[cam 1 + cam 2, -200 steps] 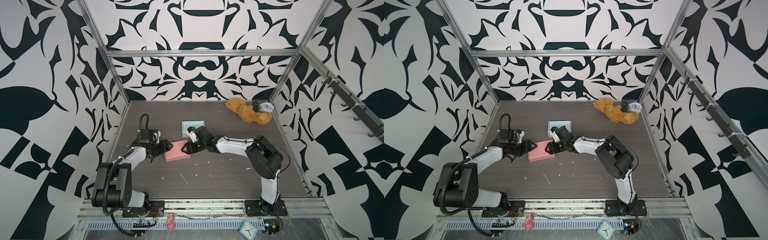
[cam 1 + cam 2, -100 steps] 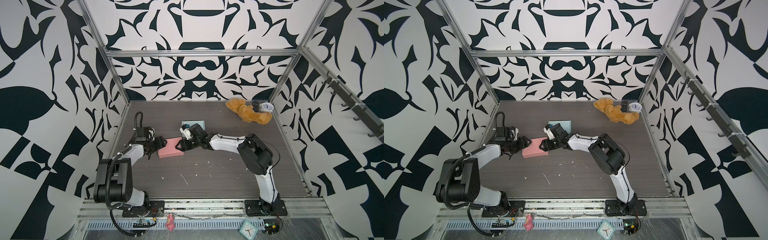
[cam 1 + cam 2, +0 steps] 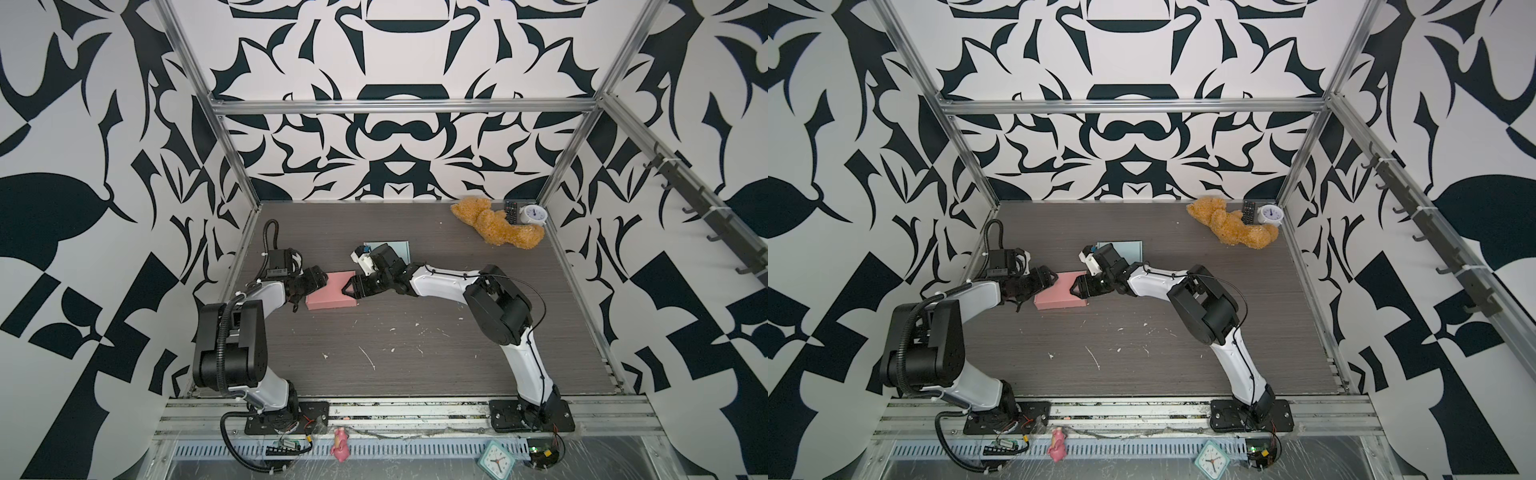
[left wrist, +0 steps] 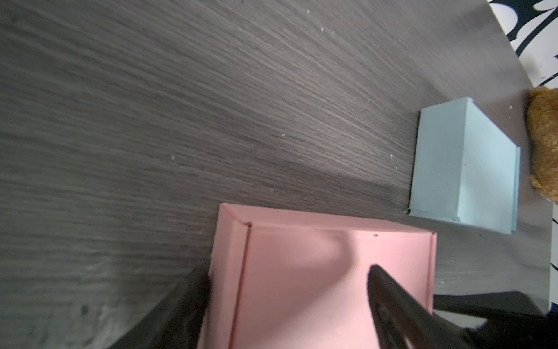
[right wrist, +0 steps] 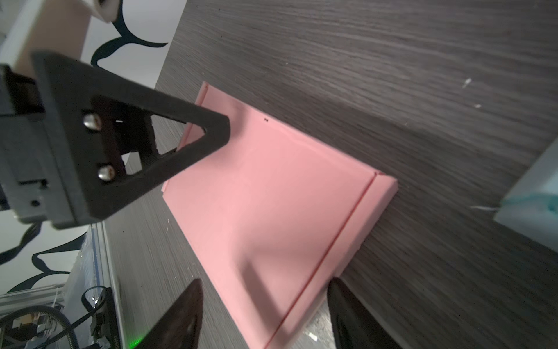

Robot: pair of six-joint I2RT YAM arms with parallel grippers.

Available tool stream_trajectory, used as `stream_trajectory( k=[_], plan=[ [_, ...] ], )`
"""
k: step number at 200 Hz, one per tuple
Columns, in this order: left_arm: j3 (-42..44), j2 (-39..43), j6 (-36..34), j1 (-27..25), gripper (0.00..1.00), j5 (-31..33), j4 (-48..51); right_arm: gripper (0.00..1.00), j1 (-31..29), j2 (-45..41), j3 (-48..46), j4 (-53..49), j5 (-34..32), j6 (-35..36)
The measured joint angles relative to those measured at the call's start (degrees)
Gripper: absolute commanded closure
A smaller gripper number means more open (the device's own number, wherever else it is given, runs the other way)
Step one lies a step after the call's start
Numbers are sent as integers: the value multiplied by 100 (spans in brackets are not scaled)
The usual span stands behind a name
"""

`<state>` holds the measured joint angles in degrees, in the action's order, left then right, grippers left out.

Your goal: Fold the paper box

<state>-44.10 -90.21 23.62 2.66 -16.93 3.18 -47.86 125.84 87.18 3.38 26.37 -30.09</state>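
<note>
The pink paper box lies flat and folded shut on the dark table, left of centre. My left gripper is open at the box's left end. One of its fingers rests over the lid and the other stands beside the box's edge. At the box's right end, my right gripper is open and straddles a corner of the box. One finger is against the box's side; the other stands a little off it.
A light blue box lies just behind the right gripper. At the back right corner are a brown teddy bear, a remote and a white alarm clock. Paper scraps dot the front of the table. The left wall is close to the left arm.
The pink box and both grippers have slid left across the table. The left gripper's jaws have spread wider.
</note>
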Motion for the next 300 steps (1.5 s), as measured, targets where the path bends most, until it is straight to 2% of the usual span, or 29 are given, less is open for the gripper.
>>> stream_trajectory(
  k=[32,60,106,145,196,236,270,300],
  plan=[
    [-24,57,61,28,1,-44,26,15,-70,-44,-74,129,-42,11],
    [46,566,57,63,1,17,258,1,-92,-223,-280,197,-72,7],
    [138,1615,61,74,1,269,741,1,-92,-804,-669,232,-144,55],
    [595,2653,173,44,1,-28,1045,1,-92,-1366,-1012,125,-249,278],
    [1003,3355,313,-610,1,-197,1624,1,-87,-2330,-1751,-280,-522,686],
    [1252,3368,509,-1099,1,-175,1639,1,-87,-3049,-2450,-411,-758,800],
    [1423,2999,575,-1134,0,-92,1456,0,-87,-3593,-2990,-535,-935,868],
    [1495,2564,599,-1134,7,17,1191,0,-87,-3974,-3344,-638,-1121,929]
  ],
)
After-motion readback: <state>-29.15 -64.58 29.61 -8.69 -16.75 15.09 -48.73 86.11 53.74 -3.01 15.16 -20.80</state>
